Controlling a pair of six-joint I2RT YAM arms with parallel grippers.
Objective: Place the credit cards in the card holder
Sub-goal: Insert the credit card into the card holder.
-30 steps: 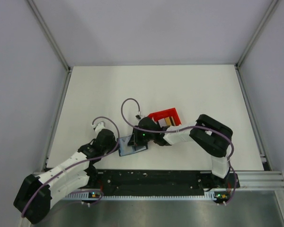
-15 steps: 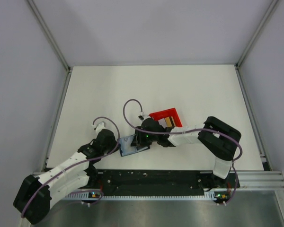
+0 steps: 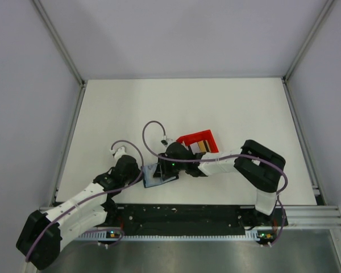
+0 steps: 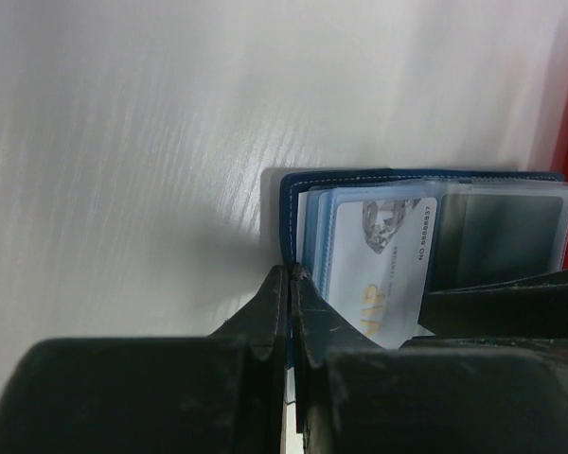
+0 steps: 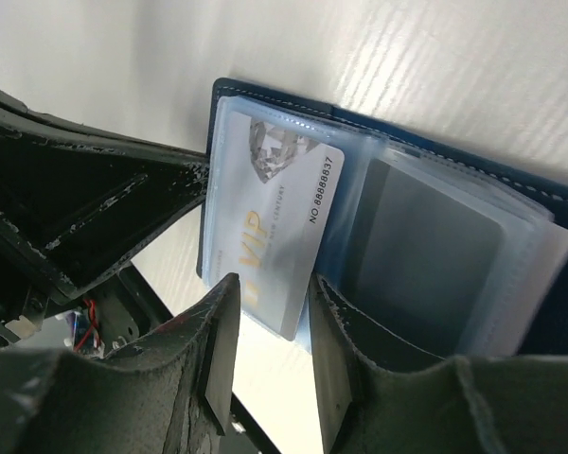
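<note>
Pinching card holder (image 4: 497,227) edge on counter (image 5: 454,76), L pincer (image 4: 290,279) is clamping shut; R pincer (image 5: 272,284) is sitting slightly open astride white card (image 5: 284,227).

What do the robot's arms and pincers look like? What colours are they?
The left arm and right arm have white covers with chunky black joints. A thin purple cable loops along each. A tiny green light glows near the right wrist. The left pincer and right pincer are black, each with two flat fingers.
</note>
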